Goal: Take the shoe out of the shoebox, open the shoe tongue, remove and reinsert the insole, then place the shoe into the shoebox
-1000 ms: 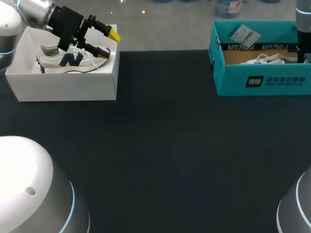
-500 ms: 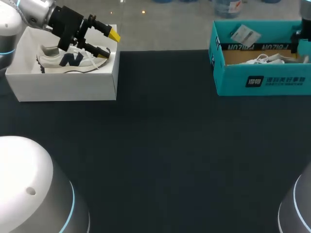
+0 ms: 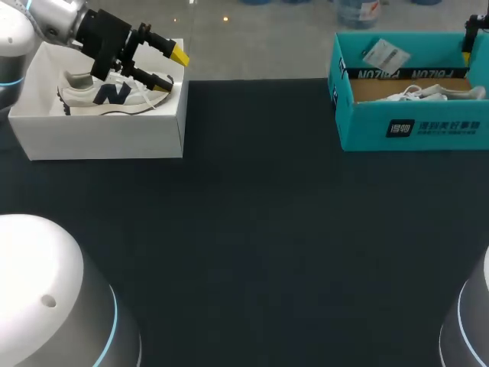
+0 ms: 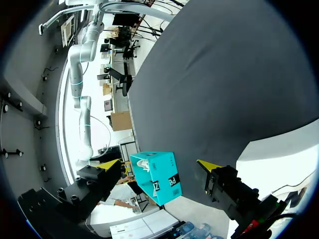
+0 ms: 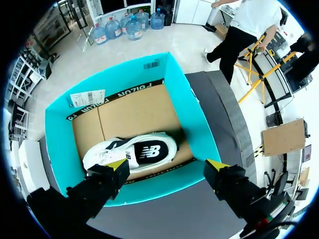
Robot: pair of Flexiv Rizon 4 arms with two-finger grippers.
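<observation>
pulling away from the teal cardboard shoebox [image 3: 412, 126], our right hand [image 5: 168, 164] now hangs open and empty above it, while the white sneaker with a black logo [image 5: 134, 152] lies inside, just released. our left hand [image 3: 173, 67] stays open over the white cardboard box [image 3: 107, 138]. the shoe seems to have just been put back.

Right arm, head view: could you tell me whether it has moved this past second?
Yes: the right arm has withdrawn toward the upper right corner, uncovering the right end of the teal cardboard shoebox.
</observation>
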